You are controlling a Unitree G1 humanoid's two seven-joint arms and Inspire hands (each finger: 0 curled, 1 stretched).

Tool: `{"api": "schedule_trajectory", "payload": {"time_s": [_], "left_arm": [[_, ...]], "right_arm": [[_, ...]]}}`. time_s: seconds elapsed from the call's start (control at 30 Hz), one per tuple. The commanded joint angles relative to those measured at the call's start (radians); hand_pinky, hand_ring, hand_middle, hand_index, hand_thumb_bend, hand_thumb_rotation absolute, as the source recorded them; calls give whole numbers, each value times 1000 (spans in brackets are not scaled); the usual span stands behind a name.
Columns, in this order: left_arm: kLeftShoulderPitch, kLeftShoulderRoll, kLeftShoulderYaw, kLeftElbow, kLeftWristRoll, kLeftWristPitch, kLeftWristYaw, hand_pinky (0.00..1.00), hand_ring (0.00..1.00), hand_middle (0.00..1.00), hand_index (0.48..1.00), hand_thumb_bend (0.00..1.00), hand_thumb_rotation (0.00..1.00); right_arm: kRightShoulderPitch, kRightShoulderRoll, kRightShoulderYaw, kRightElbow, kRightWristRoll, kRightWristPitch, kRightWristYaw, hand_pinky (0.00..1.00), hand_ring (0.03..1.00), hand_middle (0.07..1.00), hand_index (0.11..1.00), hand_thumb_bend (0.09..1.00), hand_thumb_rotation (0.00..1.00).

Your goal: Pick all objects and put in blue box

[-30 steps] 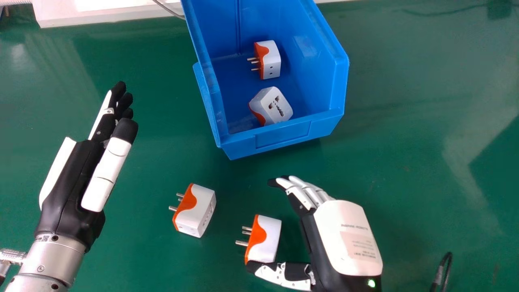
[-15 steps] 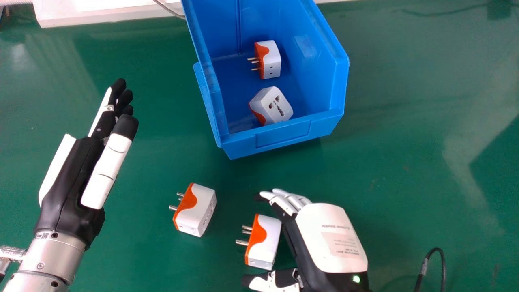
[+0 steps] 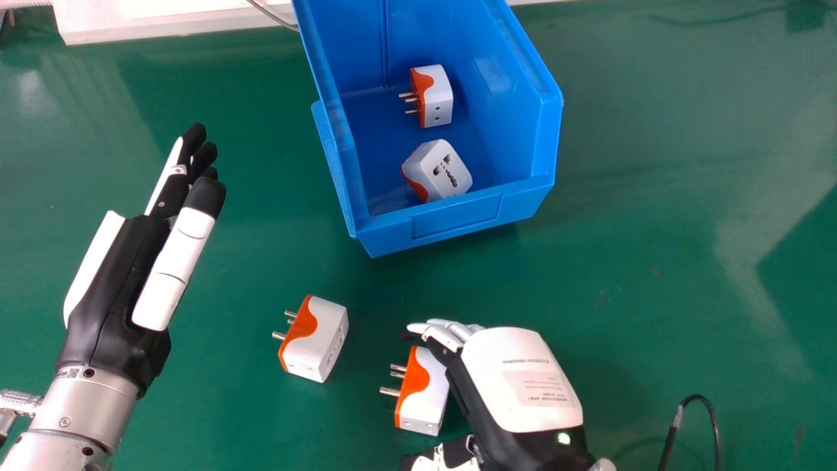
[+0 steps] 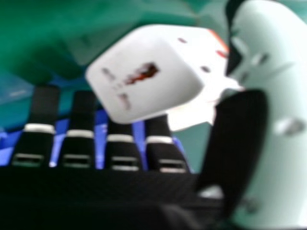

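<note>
Head view: I saw the right-hand adapter (image 3: 425, 399) on the counter (image 3: 654, 261), its prongs pointing left, its long axis running away from me with a slight rightward lean.
Right hand (image 3: 520, 379): fingers extended and thumb spread apart, beside and partly over that adapter; I couldn't tell whether they touched. In the right hand view, a socket face showed between fingers and thumb.
Left adapter (image 3: 324, 337): prongs left, body slanted similarly, bare counter between the pair.
Blue box (image 3: 458, 216): near rim beyond both, two more adapters (image 3: 438, 170) inside, open counter to its right.
Left hand (image 3: 114, 294): held open, left of the box.
</note>
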State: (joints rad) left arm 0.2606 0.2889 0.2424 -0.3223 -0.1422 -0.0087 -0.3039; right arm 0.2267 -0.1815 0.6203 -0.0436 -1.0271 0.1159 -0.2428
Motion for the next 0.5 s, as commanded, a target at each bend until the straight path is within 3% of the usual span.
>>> {"api": "schedule_trajectory", "payload": {"time_s": [0.0,0.13,0.47], "left_arm": [[-3,7,10,-31,-11,0,5,990,1000,1000,1000,842,952],[-7,8,12,-21,-11,-5,3,988,1000,1000,1000,845,952],[-8,8,10,-29,-17,0,4,983,1000,1000,1000,843,953]], "right_arm": [[-7,9,0,-20,-9,23,17,653,765,805,768,620,141],[-19,22,2,-13,-15,47,20,653,761,799,764,617,131],[-48,43,13,9,-27,97,10,646,754,792,753,614,113]]}}
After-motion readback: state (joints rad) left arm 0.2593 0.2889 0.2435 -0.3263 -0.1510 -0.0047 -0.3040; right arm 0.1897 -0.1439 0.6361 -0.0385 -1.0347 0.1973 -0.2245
